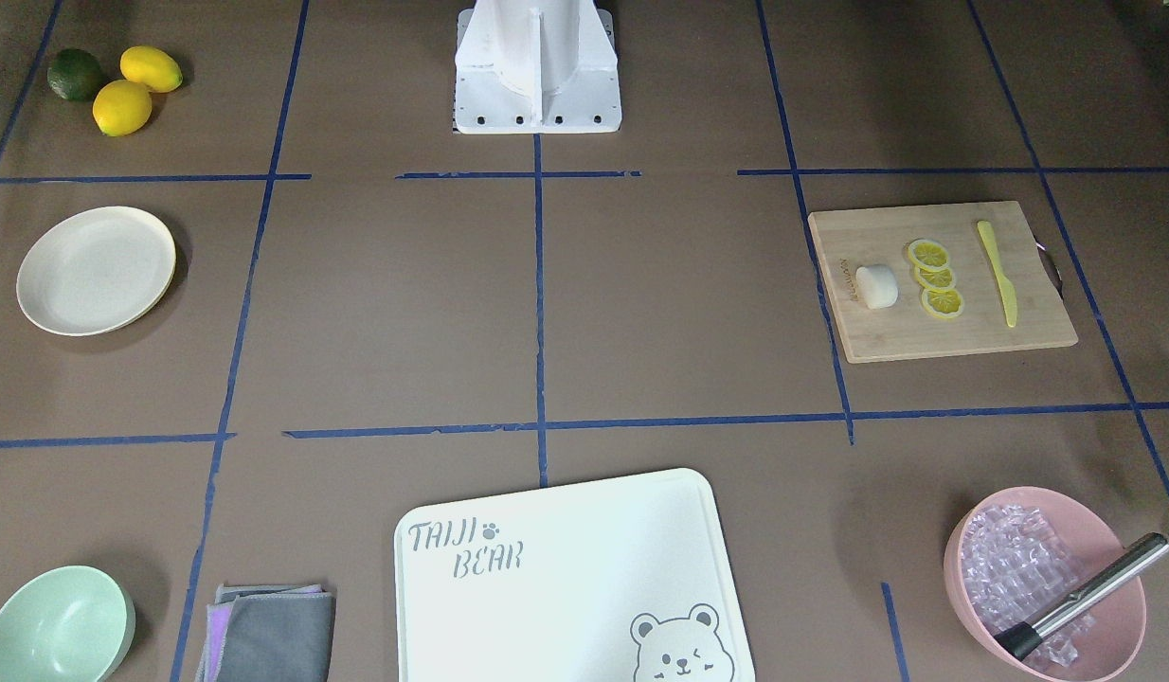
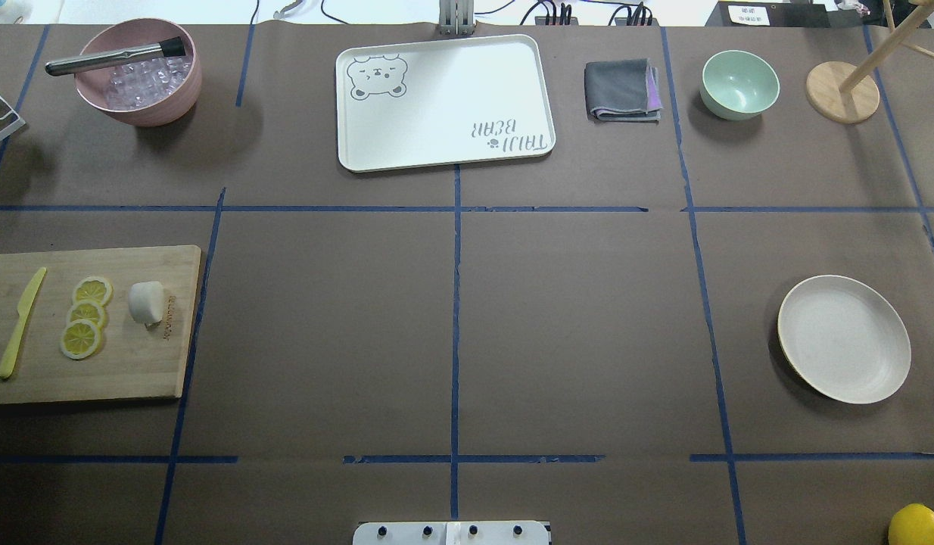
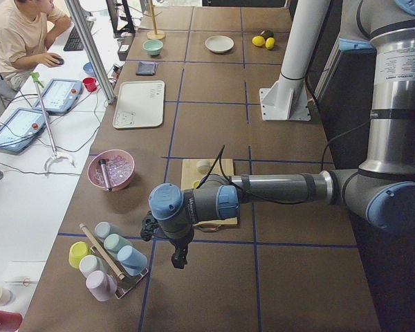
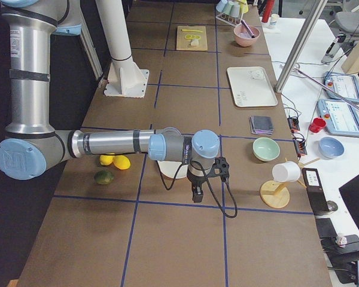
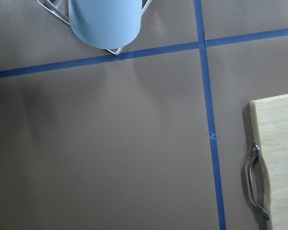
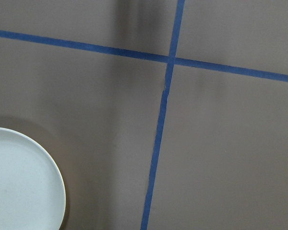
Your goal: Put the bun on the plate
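Note:
The white bun (image 1: 876, 286) (image 2: 146, 303) lies on a wooden cutting board (image 1: 954, 336) (image 2: 134, 363) on my left side, beside three lemon slices (image 2: 87, 314). The cream plate (image 1: 97, 270) (image 2: 844, 338) sits bare on my right side, and its rim shows in the right wrist view (image 6: 19, 182). My left gripper (image 3: 176, 259) hangs beyond the board's outer end and appears only in the exterior left view. My right gripper (image 4: 195, 194) hangs just past the plate and appears only in the exterior right view. I cannot tell whether either is open or shut.
A yellow knife (image 2: 20, 322) lies on the board. At the far edge stand a pink bowl of ice (image 2: 138, 72), a white tray (image 2: 444, 102), a folded cloth (image 2: 622, 91) and a mint bowl (image 2: 739, 83). Lemons and a lime (image 1: 120, 85) sit near the plate. A rack of cups (image 3: 107, 259) stands near the left gripper.

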